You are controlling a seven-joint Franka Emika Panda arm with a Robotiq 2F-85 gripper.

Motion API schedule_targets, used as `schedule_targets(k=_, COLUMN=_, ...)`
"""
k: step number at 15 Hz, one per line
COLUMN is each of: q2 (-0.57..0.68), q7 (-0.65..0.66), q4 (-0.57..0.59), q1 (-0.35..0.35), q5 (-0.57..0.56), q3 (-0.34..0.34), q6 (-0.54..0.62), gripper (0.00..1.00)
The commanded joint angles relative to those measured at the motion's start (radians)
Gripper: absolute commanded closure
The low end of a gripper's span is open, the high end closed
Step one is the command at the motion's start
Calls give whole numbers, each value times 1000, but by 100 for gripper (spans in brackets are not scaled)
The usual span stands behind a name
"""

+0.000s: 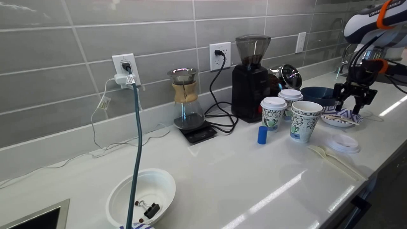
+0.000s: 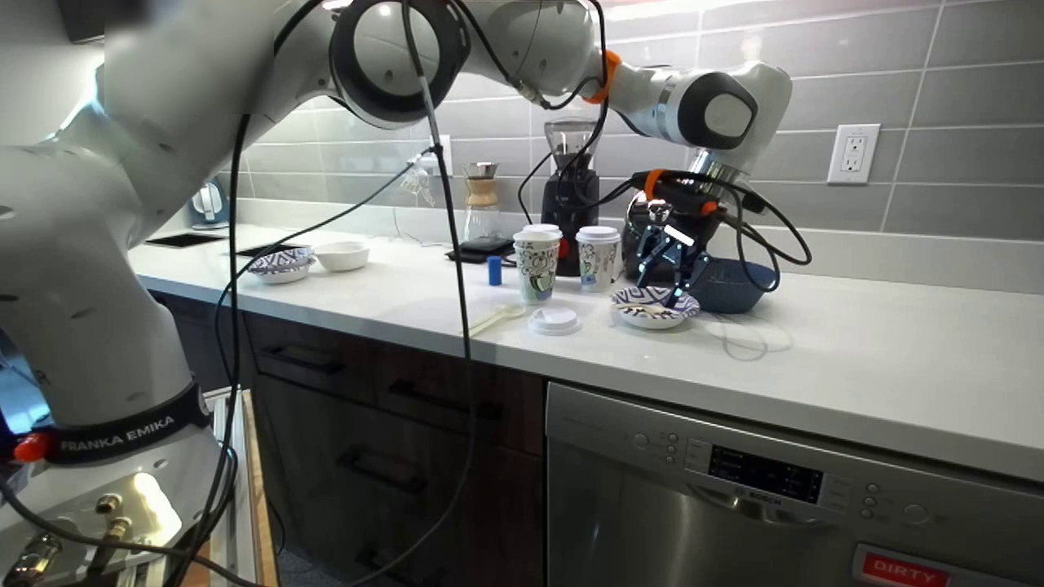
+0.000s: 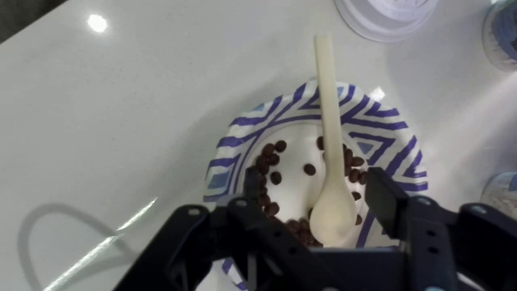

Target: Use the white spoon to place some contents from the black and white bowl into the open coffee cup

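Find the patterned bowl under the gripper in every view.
In an exterior view: patterned bowl at right, below the gripper.
In an exterior view: patterned bowl right of centre, mid-height.
Wrist view: patterned bowl at lower centre, partly behind the gripper.
Shared landmark: the loose white lid nearby.

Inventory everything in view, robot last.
patterned bowls: 2+, blue-white, counter
beans: many, brown, inside one
spoon: 1, whitish, over beans
loose utensils: apparently 2, whitish, counter
open cup: 1+, white, counter
lidded cups: 2, white, alongside
loose lid: 1, white, counter
cylinder: 1, blue, counter
deep bowl: 1, navy, counter
plain bowl: 1, white, counter
grinder: 1, black, counter
carafe: 1, clear, on scale
dishwasher: 1, silver, undercounter
arm: 1, white, overhead
gripper: 1, black, above spoon
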Motion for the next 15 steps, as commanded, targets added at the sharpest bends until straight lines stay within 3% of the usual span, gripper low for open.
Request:
schedule_targets(k=1, q2=-122, q7=-56, q4=-148, q1=0, q5=-35, q3=-28, q6=100, gripper=2)
schedule_targets(k=8, q2=-303, q7=-260, q4=-477, q1=-5, q5=-38, q3=-48, q6=537, gripper=0)
schedule_targets(k=15, q2=-459, q7=-385, q4=-803, q1=-127, q5=106, q3=69, q6=873, gripper=0)
